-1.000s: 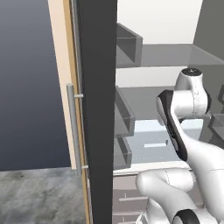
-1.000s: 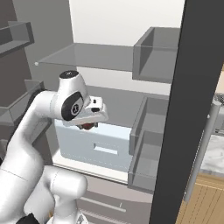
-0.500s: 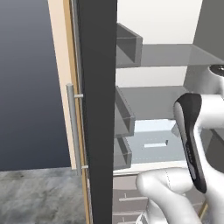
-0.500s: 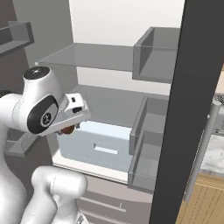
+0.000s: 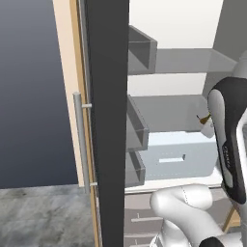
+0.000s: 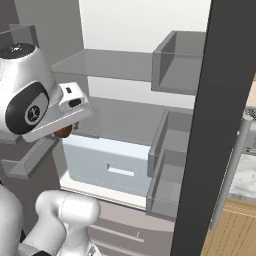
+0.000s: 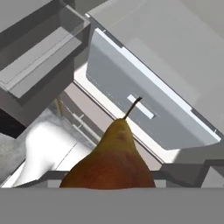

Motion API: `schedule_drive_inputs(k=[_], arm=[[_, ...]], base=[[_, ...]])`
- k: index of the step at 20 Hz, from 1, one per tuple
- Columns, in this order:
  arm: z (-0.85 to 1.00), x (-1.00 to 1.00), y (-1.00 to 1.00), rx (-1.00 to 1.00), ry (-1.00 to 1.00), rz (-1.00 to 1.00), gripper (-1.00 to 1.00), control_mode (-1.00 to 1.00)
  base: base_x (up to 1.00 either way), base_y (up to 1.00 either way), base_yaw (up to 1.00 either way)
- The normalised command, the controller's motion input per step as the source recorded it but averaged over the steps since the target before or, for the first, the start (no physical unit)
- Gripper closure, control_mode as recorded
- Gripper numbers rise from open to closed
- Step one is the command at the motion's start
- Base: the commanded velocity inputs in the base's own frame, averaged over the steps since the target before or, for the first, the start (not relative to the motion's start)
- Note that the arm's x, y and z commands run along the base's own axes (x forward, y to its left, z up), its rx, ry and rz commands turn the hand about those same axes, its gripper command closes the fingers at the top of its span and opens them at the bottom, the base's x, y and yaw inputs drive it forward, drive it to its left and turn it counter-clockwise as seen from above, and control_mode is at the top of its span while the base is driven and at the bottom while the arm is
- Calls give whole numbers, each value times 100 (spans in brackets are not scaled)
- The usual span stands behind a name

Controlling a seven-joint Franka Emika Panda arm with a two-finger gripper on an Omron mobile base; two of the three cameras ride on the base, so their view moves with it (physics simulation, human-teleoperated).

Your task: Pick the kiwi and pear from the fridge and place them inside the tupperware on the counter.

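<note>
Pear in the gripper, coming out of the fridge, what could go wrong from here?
The pear sits right at the gripper, but the fingers' contact is hidden, so the hold may be shallow and the pear could slip. The hand is close to the left door bin and above the translucent drawer; a wide swing may clip the bin or the dark door.

brown-orange pear (image 7: 111, 161), dark grey fridge (image 5: 108, 120) door
</note>
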Motion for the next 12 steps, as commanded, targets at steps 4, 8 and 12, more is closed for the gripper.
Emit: schedule_drive_inputs(k=[4, 8, 12], arm=[[0, 0, 0, 0, 0, 0, 100, 100], [0, 0, 0, 0, 0, 0, 100, 100], [0, 0, 0, 0, 0, 0, 100, 100]], base=[[-40, -3, -9], [-100, -13, -8], [-100, -14, -10]])
